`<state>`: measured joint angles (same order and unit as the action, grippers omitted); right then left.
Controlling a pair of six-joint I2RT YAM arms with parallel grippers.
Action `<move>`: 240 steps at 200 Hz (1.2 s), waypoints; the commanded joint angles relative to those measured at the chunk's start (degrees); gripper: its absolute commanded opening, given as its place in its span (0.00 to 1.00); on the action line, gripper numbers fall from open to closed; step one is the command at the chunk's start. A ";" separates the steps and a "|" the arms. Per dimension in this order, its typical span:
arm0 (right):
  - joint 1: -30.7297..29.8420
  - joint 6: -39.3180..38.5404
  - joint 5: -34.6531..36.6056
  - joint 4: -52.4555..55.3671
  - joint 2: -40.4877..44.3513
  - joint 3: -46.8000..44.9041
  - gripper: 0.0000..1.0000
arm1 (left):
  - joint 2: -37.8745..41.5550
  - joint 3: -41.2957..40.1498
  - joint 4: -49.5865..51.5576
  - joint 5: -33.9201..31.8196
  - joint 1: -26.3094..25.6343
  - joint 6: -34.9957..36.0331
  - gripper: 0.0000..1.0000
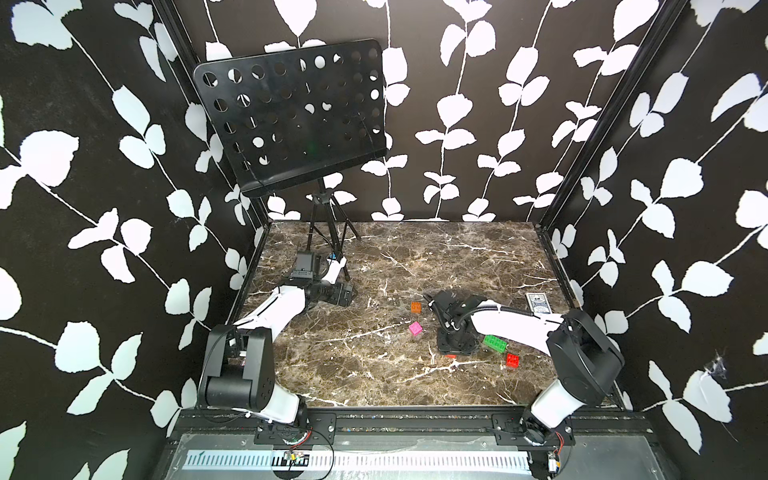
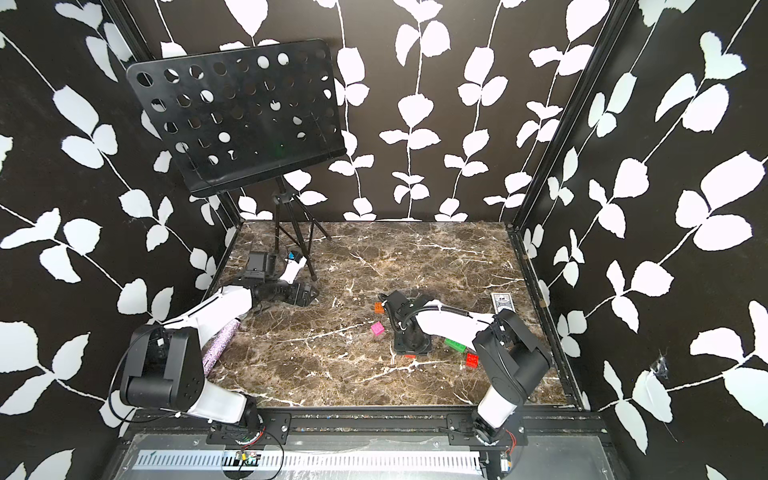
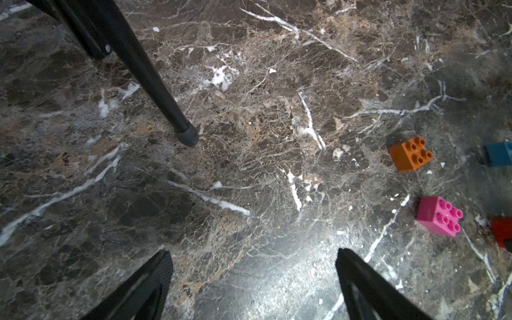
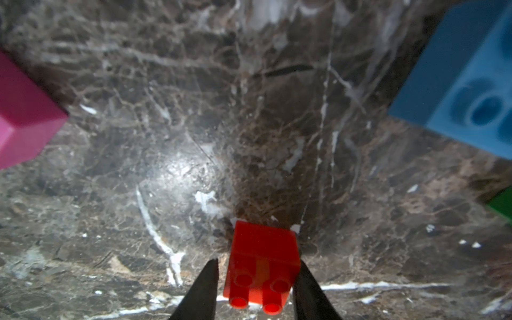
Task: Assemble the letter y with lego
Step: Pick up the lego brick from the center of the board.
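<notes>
Nothing is joined yet: the letter y does not exist, and all six lego bricks lie loose and apart on the right half of the marble desk [image 1: 374, 374]. The right hand [image 4: 257, 263] is down at the desk with its fingers closed in on either side of one red brick [image 4: 263, 249], pinching it as far as its wrist view shows; whether the brick has left the surface cannot be told. The left hand [image 3: 253, 253] hangs spread wide and empty above bare marble, well away from the bricks.

The orange brick [image 1: 416, 307] and pink brick [image 1: 416, 328] sit near each other just left of the right hand. The green brick [image 1: 495, 343] and the second red brick [image 1: 513, 360] lie on its other side. The blue brick [image 4: 457, 77] shows only in the wrist views, since the right arm hides it from above. By my reckoning every joint remains to be made, so this is the very first pick.

A music stand [image 1: 291, 112] fills the far left corner, and one tripod leg [image 3: 155, 83] comes down close to the left hand, so that arm's swing looks cramped. A card box [image 1: 538, 303] lies near the right edge, and a glittery pink roll [image 2: 220, 345] lies beside the left arm. The right forearm crosses over the green brick
</notes>
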<state>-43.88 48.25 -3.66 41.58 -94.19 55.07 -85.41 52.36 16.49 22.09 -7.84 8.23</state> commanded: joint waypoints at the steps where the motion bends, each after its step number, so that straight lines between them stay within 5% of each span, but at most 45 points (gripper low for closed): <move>1: -0.25 0.40 1.42 0.41 -0.82 0.71 0.39 | 0.15 0.56 1.09 0.51 -0.04 0.86 0.95; 135: 0.28 0.00 2.87 1.40 -0.20 1.58 0.42 | -0.38 0.72 1.30 0.41 -0.08 0.99 0.95; 189: 0.35 -1.17 3.30 1.67 0.74 2.30 0.29 | -0.46 0.62 1.27 0.41 -0.12 1.09 0.95; 240: 1.04 -14.96 2.86 2.22 1.55 7.16 0.26 | -0.21 0.93 1.93 0.09 0.14 1.76 0.95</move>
<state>-43.62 42.57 -1.93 42.19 -94.32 58.13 -85.93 52.36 16.69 22.02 -7.84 8.84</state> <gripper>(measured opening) 0.312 0.952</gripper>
